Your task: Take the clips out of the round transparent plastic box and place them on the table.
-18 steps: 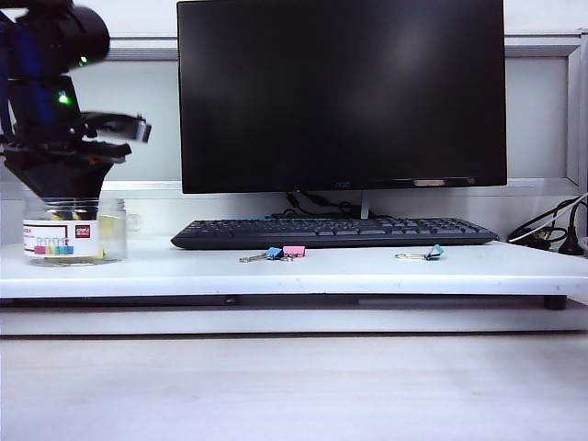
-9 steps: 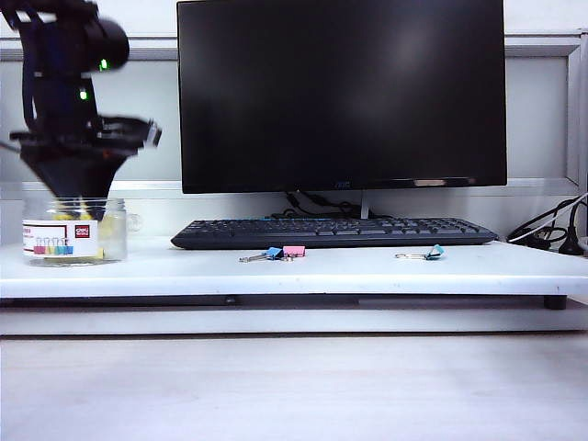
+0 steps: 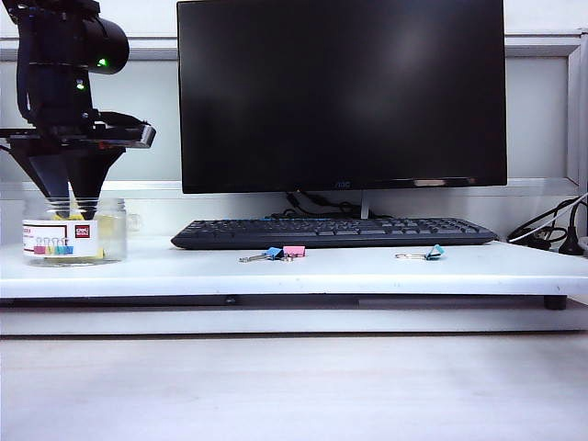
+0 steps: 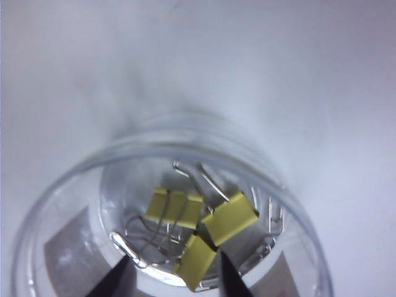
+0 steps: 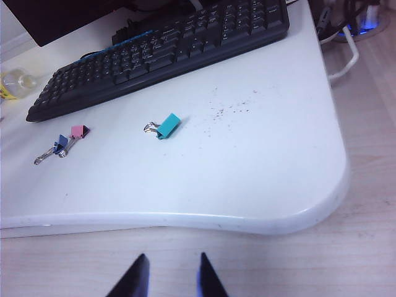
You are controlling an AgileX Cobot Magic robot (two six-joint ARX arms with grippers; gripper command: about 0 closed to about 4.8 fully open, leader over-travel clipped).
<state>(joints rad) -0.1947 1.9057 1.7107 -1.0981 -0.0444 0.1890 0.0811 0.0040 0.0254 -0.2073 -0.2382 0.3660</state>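
1. Left gripper (image 4: 172, 278) hangs over the mouth of the round transparent plastic box (image 3: 73, 231), at the far left end of the table (image 3: 349, 271). Fingertips (image 4: 117, 281) dip just inside the rim.
2. Its jaws stand apart, with one yellow clip partly between the tips. Whether either tip touches it can't be told; the frame cuts the fingers off low.
3. The clips (image 4: 198, 219): three pale-yellow ones show on the box floor, bunched with wire handles tangled. More could be hidden by the fingers or the label.
4. From the outside view the box wall and label blur the contents to yellow smudges, and the left arm's body covers the opening.
5. Right gripper (image 5: 170, 278) hangs off the table's front edge, well clear of everything. Only the two dark tips show, with a gap between and nothing in it.
6. Loose on the table in front of the keyboard (image 3: 335, 232): a blue clip (image 5: 60, 143) touching a pink clip (image 5: 78, 130), and a teal clip (image 5: 167, 125) apart from both.
7. The monitor (image 3: 342, 92) fills the back; its stand is mostly hidden.
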